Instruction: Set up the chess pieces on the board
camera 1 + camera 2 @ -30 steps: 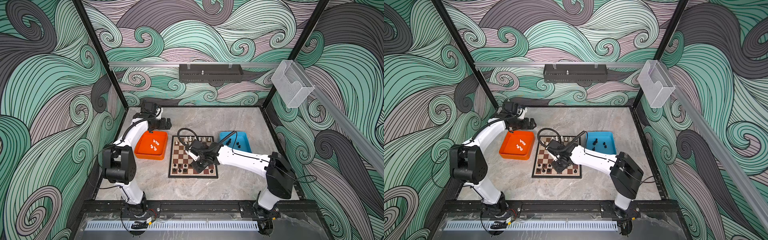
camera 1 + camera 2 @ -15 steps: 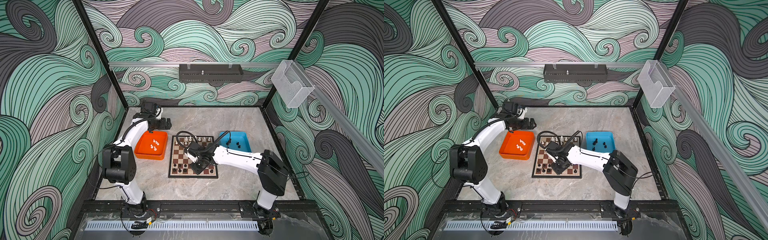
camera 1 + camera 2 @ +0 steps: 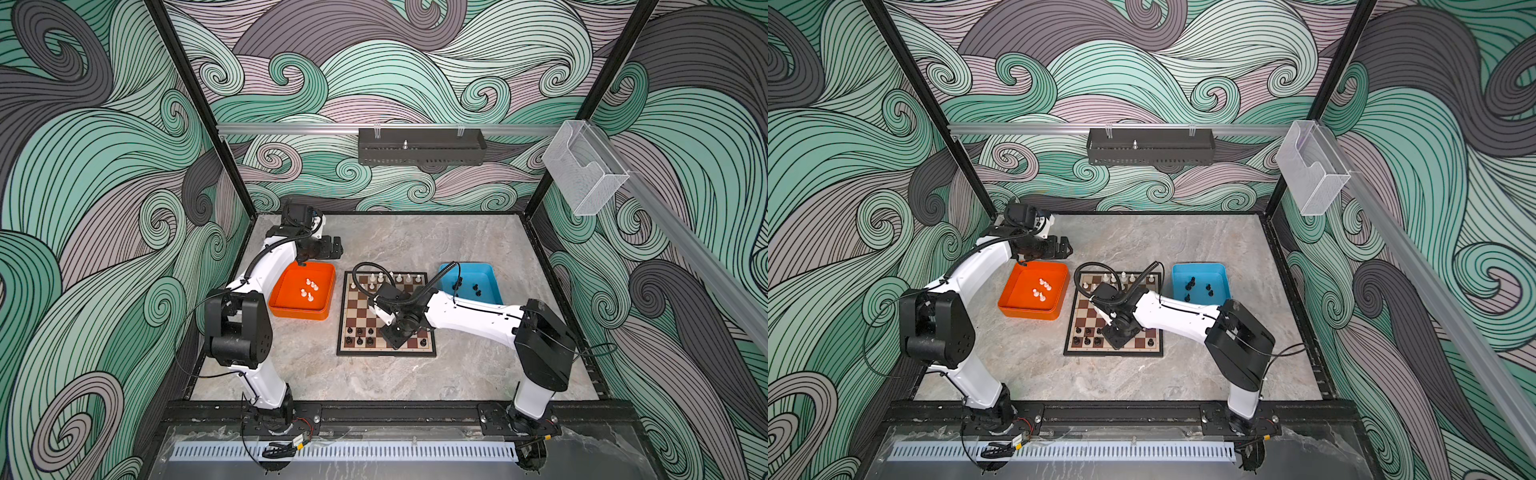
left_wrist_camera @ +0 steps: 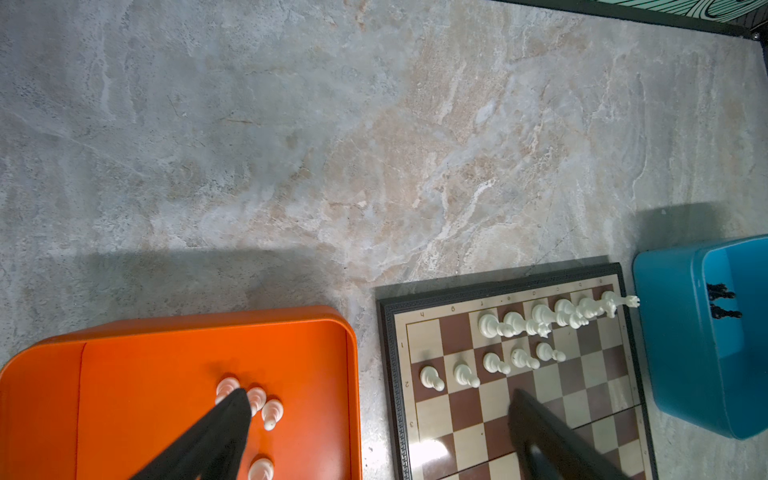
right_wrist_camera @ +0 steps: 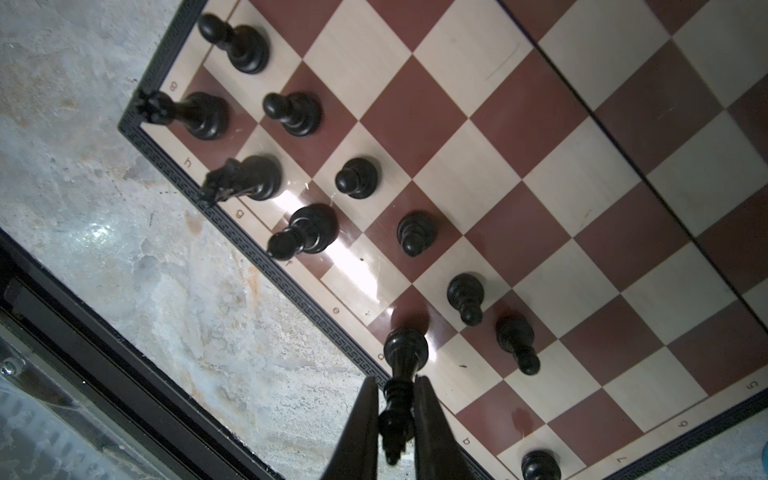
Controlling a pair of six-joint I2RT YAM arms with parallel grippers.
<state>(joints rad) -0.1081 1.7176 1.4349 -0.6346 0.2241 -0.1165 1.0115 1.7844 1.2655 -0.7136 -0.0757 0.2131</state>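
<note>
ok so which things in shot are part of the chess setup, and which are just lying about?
Job: board; placed white pieces and placed black pieces on it; tall black piece gripped by the right tool; loose white pieces in the orange tray; loose black pieces in the blue tray.
Lying about: clear plastic holder; black slotted bin.

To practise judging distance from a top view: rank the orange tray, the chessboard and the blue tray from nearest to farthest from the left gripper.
1. Orange tray, on the left; its far rim lies right by the left gripper.
2. Chessboard, in the middle.
3. Blue tray, on the right, beyond the board.
</note>
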